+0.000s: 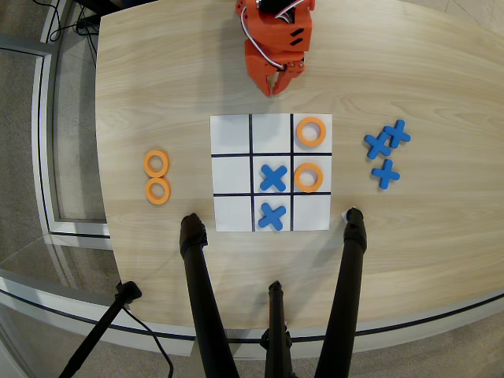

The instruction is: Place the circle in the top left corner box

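Tabletop (157, 87) of pale wood grain ran wide and bare around the white tic-tac-toe sheet (232, 134) in the overhead view, its curved edge falling away at left and along the bottom. Orange arm (276, 39) sat folded at the top edge, its gripper (276, 87) hanging just short of the sheet's upper border, above the top middle cell; fingers looked drawn together with nothing between them, though the angle left that uncertain.

Two orange rings (157, 177) lay on the wood left of the sheet, touching, stacked one above the other in the view, well apart from the gripper. Flat, round, each with a round hole; no long axis, no heading to note. One more ring (311, 132) sat in the top right cell, another (309, 177) in the middle right cell.

Top left corner box (230, 134) was white, bounded by two dark lines and two sheet edges. Blue X pieces (272, 178) filled the centre and bottom middle cells (272, 216). Three spare blue crosses (386, 150) clustered on the wood to the right. Black tripod legs (201, 299) crossed the bottom edge, two feet resting near the sheet's lower corners.
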Robot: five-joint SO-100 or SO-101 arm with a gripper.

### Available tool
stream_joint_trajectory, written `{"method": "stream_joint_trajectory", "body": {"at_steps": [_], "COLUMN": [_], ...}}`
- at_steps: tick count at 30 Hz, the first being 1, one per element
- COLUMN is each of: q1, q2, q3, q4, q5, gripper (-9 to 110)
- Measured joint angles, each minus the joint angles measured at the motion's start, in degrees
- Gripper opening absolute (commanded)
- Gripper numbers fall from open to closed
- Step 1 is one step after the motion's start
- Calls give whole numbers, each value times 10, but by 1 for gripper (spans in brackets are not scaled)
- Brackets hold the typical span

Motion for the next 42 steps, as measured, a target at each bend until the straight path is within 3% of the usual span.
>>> {"method": "stream_joint_trajectory", "body": {"at_steps": [17, 25, 31, 42], "q1": [1, 33, 108, 235], "q2": [-27, -117, -287, -639], "q3": [-6, -49, -163, -532], "q4": [13, -38, -149, -206], "q5": [-3, -7, -9, 18], "gripper": [6, 15, 16, 20]}}
